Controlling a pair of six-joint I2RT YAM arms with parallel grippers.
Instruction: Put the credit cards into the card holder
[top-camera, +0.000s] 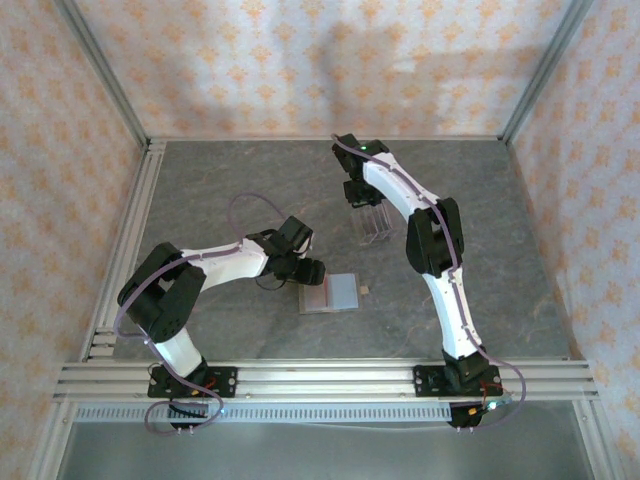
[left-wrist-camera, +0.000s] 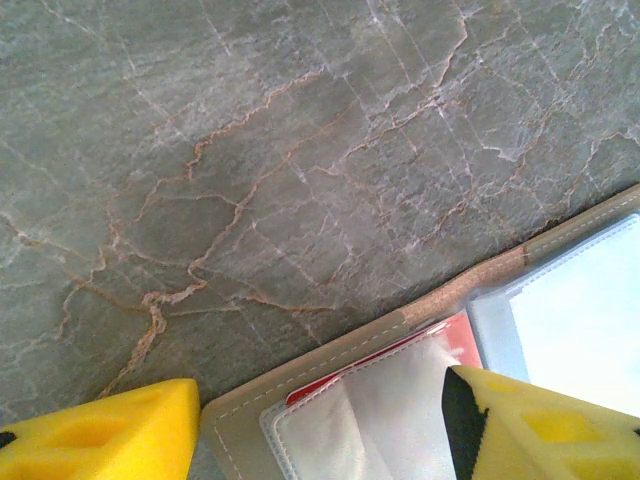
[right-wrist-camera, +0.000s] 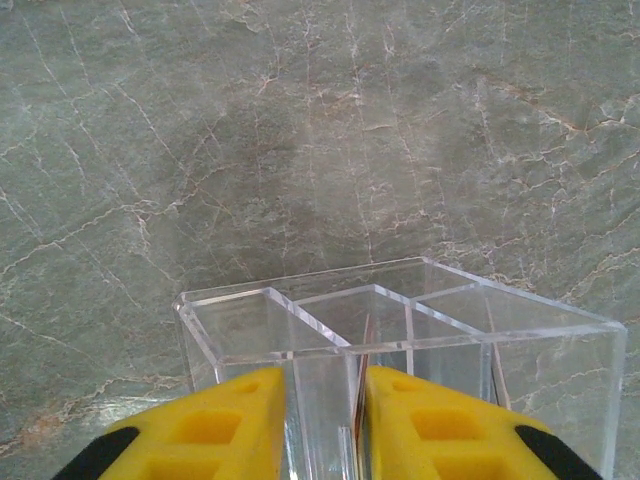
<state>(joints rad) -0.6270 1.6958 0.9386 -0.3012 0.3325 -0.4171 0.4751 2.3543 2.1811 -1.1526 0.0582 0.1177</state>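
Observation:
The card holder (top-camera: 335, 292) lies open on the table, tan cover (left-wrist-camera: 240, 410) down, grey inside and clear pockets up. A red credit card (left-wrist-camera: 330, 380) sits tucked in its left clear pocket (left-wrist-camera: 380, 410). My left gripper (left-wrist-camera: 320, 385) hovers open at the holder's left half, yellow fingers (left-wrist-camera: 100, 430) wide apart on either side. My right gripper (right-wrist-camera: 325, 385) is down at the clear slotted stand (right-wrist-camera: 400, 310), open with a narrow gap. A card stands edge-on (right-wrist-camera: 359, 395) in that gap, close to the right finger (right-wrist-camera: 450, 430). Another card edge (right-wrist-camera: 495, 370) stands farther right.
The clear stand (top-camera: 375, 222) stands behind the card holder, mid-table. A small tan bit (top-camera: 363, 291) lies by the holder's right edge. Metal rails (top-camera: 330, 380) run along the near edge, and patterned walls enclose the grey marbled table (top-camera: 520, 250).

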